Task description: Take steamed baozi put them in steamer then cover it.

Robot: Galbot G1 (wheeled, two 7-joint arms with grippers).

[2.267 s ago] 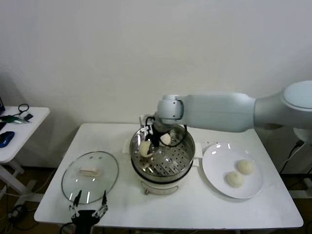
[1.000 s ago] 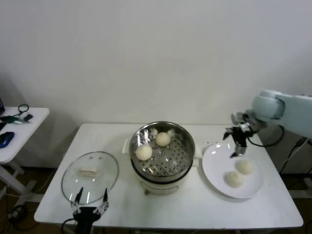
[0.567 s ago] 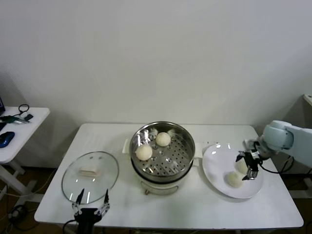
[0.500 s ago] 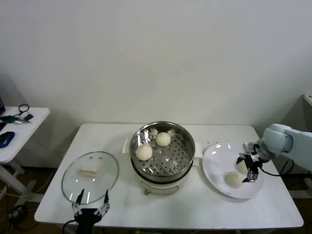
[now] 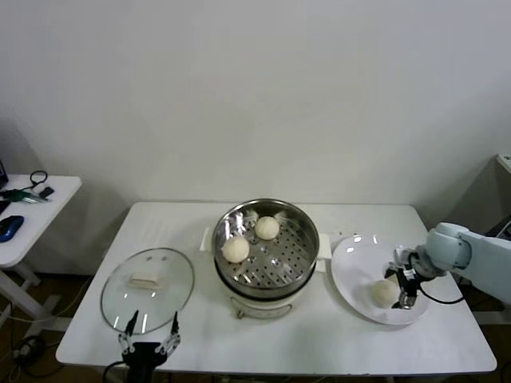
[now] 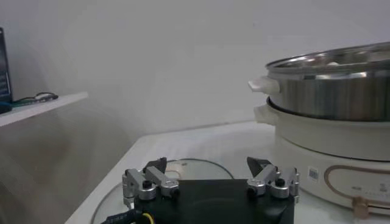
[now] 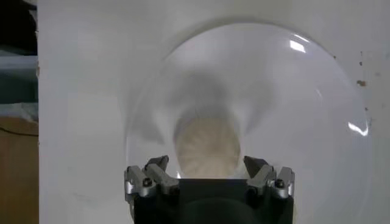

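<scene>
The steel steamer (image 5: 299, 259) on its white pot base holds two baozi, one at the left (image 5: 235, 249) and one at the back (image 5: 267, 228). On the white plate (image 5: 351, 267) to its right I see one baozi (image 5: 384, 292). My right gripper (image 5: 403, 281) is low over the plate's right side, right beside that bun. Any other bun there is hidden behind it. In the right wrist view the gripper (image 7: 206, 162) is open with a baozi (image 7: 206, 145) just ahead between the fingers. The glass cover (image 5: 148, 287) lies on the table at the left. My left gripper (image 5: 150, 329) is open at its near edge.
The left wrist view shows the left gripper (image 6: 207, 163) with the cover (image 6: 183, 165) beyond it and the steamer (image 6: 332, 91) on the pot base (image 6: 329, 143). A side table (image 5: 24, 215) with small items stands to the far left. The table's right edge is close to the plate.
My right arm has left the steamer, swung right and come down over the plate's right side. The steamer now shows two buns. The left arm has not moved.
</scene>
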